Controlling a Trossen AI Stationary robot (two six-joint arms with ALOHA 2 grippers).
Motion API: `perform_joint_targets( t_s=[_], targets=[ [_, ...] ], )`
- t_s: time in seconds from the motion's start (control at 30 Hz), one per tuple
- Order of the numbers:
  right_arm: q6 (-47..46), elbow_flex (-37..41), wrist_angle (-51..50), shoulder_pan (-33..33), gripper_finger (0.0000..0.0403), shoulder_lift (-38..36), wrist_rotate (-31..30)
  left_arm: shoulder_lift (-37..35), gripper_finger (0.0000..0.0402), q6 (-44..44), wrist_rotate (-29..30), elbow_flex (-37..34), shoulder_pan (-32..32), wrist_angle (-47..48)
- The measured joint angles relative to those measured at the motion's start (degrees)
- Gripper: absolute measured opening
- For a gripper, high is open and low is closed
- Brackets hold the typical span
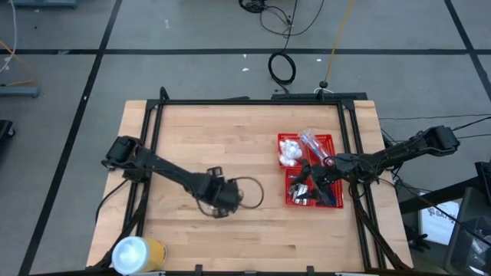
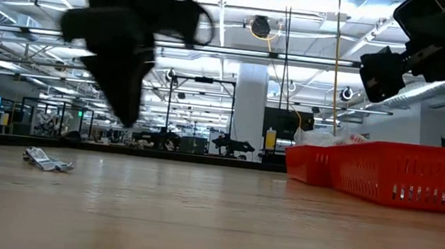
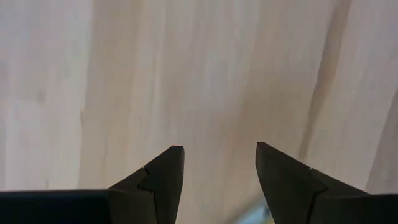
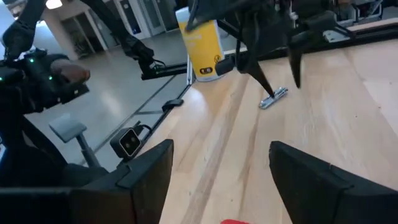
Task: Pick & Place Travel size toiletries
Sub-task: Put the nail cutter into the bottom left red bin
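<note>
A short silver-grey tube (image 4: 273,98) lies flat on the wooden table; it also shows in the low view (image 2: 49,160). My left gripper (image 1: 221,205) hangs above the table's middle, fingers pointing down and open (image 3: 219,149), empty. In the right wrist view (image 4: 278,78) its fingertips stand just above the tube, apart from it. My right gripper (image 1: 318,175) is open (image 4: 221,146) and empty over the red basket (image 1: 334,172). The basket holds white packets (image 1: 289,151), blue-handled items (image 1: 314,142) and silver-grey tubes (image 1: 301,190).
A large white-and-yellow roll (image 1: 138,253) stands at the table's near left corner. A black frame (image 1: 245,102) runs along the table's far edge and sides. Bare wood lies between my left gripper and the basket. A black cable loop (image 1: 249,192) hangs by my left wrist.
</note>
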State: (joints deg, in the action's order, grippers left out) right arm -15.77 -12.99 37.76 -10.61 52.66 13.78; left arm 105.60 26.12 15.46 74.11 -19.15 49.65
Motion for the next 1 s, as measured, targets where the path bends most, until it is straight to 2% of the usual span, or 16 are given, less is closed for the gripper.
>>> perform_joint_targets(
  t_s=[0.17, 0.3, 0.4, 0.63, 0.73, 0.83, 1.0],
  targets=[
    [0.0, 0.0, -2.01, 0.0, 0.0251, 0.05, 0.02, -0.02, 0.0187, 3.55, -2.98, -3.44, -5.26, 4.5],
    [0.0, 0.0, -2.77, 0.0, 0.0251, 0.05, 0.02, -0.02, 0.0188, 0.11, -7.51, -7.63, -8.81, 4.44],
    [0.0, 0.0, -2.86, 0.0, 0.0251, 0.07, 0.02, -0.17, 0.0186, 2.86, -10.9, -11.16, -9.14, 4.34],
    [0.0, 0.02, -2.86, 0.0, 0.0251, 0.05, 0.04, -0.59, 0.0169, 5.17, -12.84, -15.05, -7.71, 2.31],
    [-0.05, 0.02, -2.86, 0.0, 0.0251, 0.05, 0.03, -1.39, 0.0161, 2.48, -12.64, -15.28, -6.95, 2.76],
    [-0.79, 0.02, -2.87, 0.0, 0.0251, 0.05, 0.02, -3.45, 0.0154, 3.44, -10.08, -15.75, -6.15, 5.38],
    [-0.85, 0.04, -2.91, 0.0, 0.0251, 0.05, 0.0, -7.61, 0.0152, 8.1, -1.92, -15.88, -5.82, 9.09]
  ],
)
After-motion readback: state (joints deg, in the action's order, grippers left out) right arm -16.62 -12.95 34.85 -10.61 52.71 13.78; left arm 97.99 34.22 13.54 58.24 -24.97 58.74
